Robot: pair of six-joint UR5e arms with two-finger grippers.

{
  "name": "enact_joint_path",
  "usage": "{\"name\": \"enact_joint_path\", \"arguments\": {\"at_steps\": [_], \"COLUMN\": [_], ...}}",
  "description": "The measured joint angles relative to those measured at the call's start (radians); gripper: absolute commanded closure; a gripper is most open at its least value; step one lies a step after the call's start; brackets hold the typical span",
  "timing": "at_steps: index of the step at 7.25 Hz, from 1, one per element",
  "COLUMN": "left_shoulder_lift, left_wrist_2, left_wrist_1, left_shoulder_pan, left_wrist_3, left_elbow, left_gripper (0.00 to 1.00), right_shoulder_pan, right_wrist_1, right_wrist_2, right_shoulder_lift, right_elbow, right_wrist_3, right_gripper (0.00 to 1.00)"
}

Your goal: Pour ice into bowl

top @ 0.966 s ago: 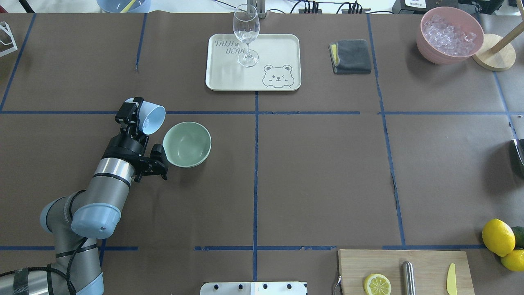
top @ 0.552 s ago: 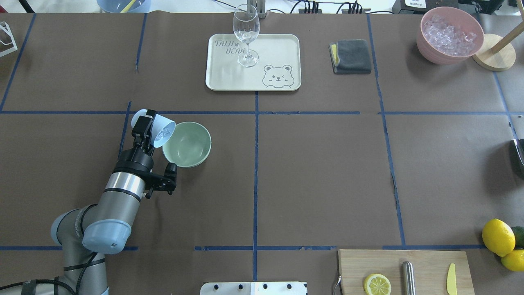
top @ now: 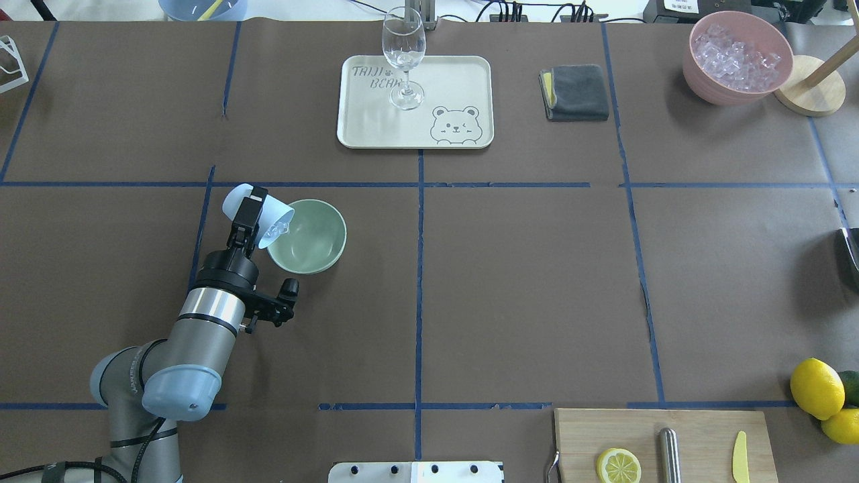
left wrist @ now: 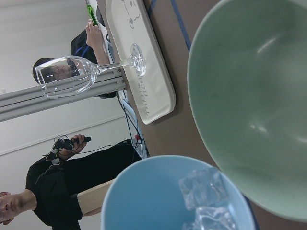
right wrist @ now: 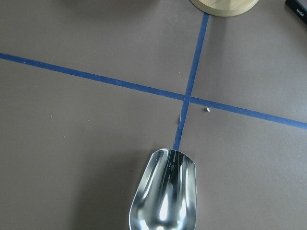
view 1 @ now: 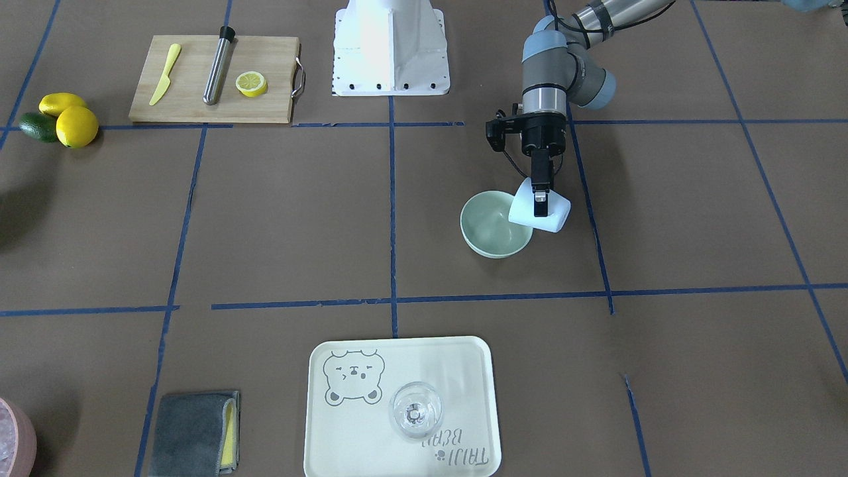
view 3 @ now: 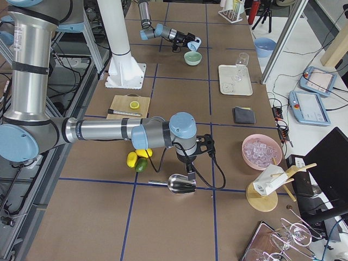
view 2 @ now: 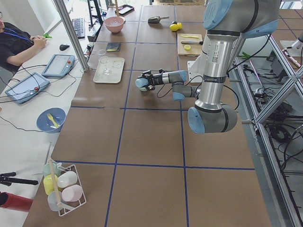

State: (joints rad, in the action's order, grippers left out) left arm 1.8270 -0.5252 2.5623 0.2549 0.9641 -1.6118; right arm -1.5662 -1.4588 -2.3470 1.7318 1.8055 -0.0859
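My left gripper (top: 249, 213) is shut on a light blue cup (top: 263, 206), tipped on its side with its mouth over the near-left rim of the mint-green bowl (top: 314, 236). Clear ice cubes (top: 276, 230) lie at the cup's lip. In the left wrist view the ice (left wrist: 203, 189) rests inside the cup (left wrist: 153, 201), right beside the bowl (left wrist: 254, 96), whose inside looks bare. The front-facing view shows the cup (view 1: 553, 215) overlapping the bowl (view 1: 487, 232). My right gripper (view 3: 190, 175) is far off over a metal scoop (right wrist: 163, 194); I cannot tell whether it is open or shut.
A cream tray (top: 463, 74) with a wine glass (top: 404, 57) stands at the back middle, with a grey cloth (top: 575, 92) and a pink bowl (top: 701, 84) of ice to its right. A cutting board (top: 698, 426) with lemon slice, rod and knife lies front right, beside lemons (top: 816, 388).
My left arm has moved right toward the bowl and tipped the cup further over. The ice has slid down to the cup's mouth above the bowl's rim.
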Motion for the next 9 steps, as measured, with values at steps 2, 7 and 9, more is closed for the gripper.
{"name": "enact_joint_path", "arguments": {"at_steps": [2,7,9], "left_shoulder_lift": [0.013,0.017,0.017], "left_wrist_2": [0.030,0.042,0.042], "left_wrist_1": [0.000,0.004,0.020], "left_shoulder_pan": [0.000,0.000,0.000], "left_wrist_3": [0.143,0.181,0.164], "left_elbow": [-0.003,-0.007,-0.014], "left_gripper": [1.00,1.00,1.00], "right_shoulder_pan": [0.000,0.000,0.000], "right_wrist_1": [0.000,0.000,0.000], "right_wrist_2": [0.000,0.000,0.000], "right_shoulder_lift": [0.000,0.000,0.000], "right_elbow": [0.000,0.000,0.000], "right_wrist_3": [0.000,0.000,0.000], "right_gripper": [0.00,0.00,0.00]}}
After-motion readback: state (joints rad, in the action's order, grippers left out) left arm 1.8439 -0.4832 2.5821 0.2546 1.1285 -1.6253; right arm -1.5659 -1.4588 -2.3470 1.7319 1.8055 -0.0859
